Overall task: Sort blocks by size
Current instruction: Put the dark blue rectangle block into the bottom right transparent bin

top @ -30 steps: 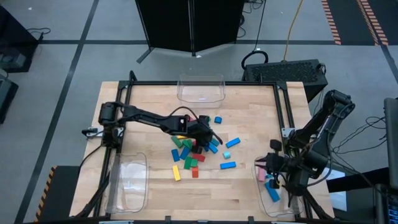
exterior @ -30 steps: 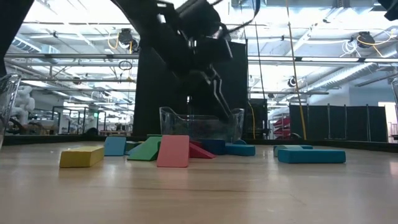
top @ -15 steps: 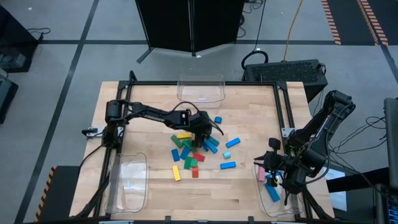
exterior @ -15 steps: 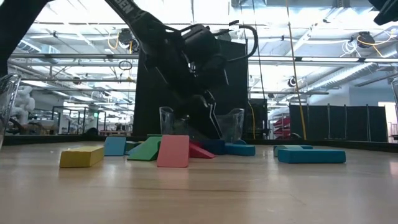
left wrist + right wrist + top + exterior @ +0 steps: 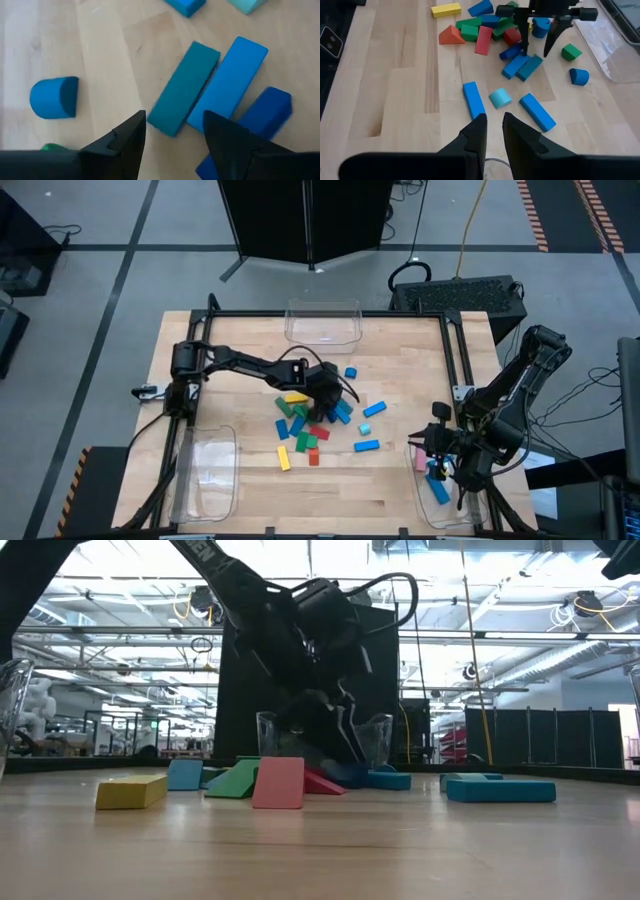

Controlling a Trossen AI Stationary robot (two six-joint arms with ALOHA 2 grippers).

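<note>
The blocks lie loose on the wooden table (image 5: 240,350), most in a pile (image 5: 305,425). My left gripper (image 5: 175,125) hangs open just over the pile's right side, slanting down. Its fingers stand on either side of the near end of a teal bar (image 5: 182,97), clear of it. That bar lies flat beside a blue bar (image 5: 227,82) and a dark blue bar (image 5: 260,112). My right gripper (image 5: 494,120) waits above the right bin (image 5: 440,485), fingers a little apart with nothing between them.
A clear bin (image 5: 323,320) stands at the far edge and another (image 5: 210,475) at the near left. The right bin holds a pink and a blue block. Loose blue bars (image 5: 473,99) (image 5: 537,111) and a cyan piece (image 5: 499,98) lie right of the pile.
My left gripper has sunk toward the pile, coming down over the teal and blue bars and tipping a little steeper. Its fingers have stayed open. No block has moved.
</note>
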